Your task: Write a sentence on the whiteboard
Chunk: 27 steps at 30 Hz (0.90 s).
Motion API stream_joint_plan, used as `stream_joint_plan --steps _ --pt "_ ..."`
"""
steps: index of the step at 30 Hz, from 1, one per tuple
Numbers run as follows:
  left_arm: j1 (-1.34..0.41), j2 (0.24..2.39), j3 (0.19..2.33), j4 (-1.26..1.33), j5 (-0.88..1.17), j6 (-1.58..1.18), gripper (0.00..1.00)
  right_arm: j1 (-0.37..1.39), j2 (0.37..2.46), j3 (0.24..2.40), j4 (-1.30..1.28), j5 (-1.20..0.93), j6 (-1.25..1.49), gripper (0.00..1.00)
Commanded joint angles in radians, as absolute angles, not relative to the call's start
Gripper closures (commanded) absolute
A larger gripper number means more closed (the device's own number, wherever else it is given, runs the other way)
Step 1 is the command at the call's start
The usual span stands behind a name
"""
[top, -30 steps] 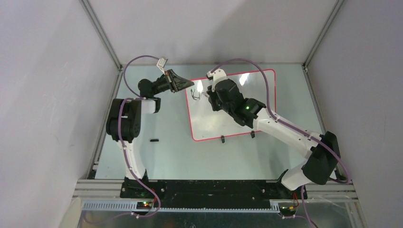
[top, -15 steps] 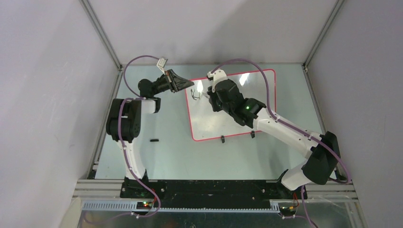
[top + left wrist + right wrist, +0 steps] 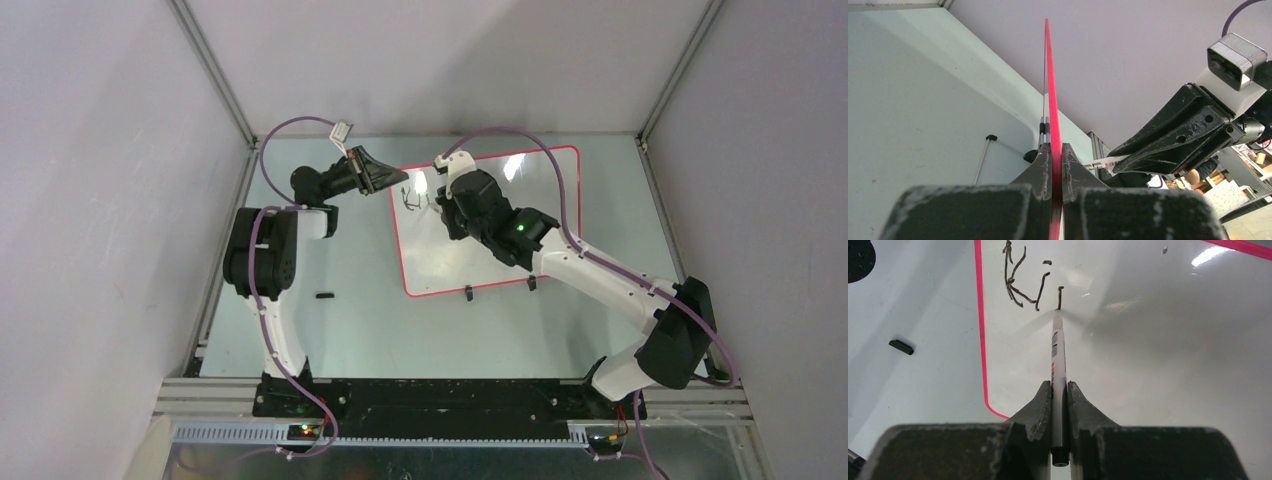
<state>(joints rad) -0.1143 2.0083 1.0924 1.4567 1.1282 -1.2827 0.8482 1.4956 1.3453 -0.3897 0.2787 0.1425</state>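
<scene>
The whiteboard (image 3: 520, 215) stands at a tilt at the table's far middle, white with a red-pink rim. My left gripper (image 3: 392, 181) is shut on the rim of its left edge (image 3: 1053, 125). My right gripper (image 3: 440, 198) is shut on a white marker (image 3: 1058, 355), and the marker's tip touches the board. The sentence (image 3: 1020, 280) is a "K", an "i" and a short new stroke at the tip, near the board's top left corner; it also shows in the top view (image 3: 408, 199).
A small black marker cap (image 3: 323, 296) lies on the table left of the board; it also shows in the right wrist view (image 3: 901, 347). Two black clip feet (image 3: 468, 293) sit on the board's near edge. Grey walls close in the table.
My right gripper has shifted slightly down the board with the marker, adding a short stroke after the "i". The left arm has not moved.
</scene>
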Motion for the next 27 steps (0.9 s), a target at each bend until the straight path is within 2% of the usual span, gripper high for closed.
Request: stream_joint_plan --steps 1,27 --pt "-0.142 1.955 1.108 1.532 1.151 -1.281 1.0 0.851 1.471 1.341 -0.405 0.287 0.144 1.0" --pt "-0.142 1.956 1.109 1.532 1.153 -1.28 1.0 0.833 1.522 1.431 -0.387 0.285 0.109 1.0"
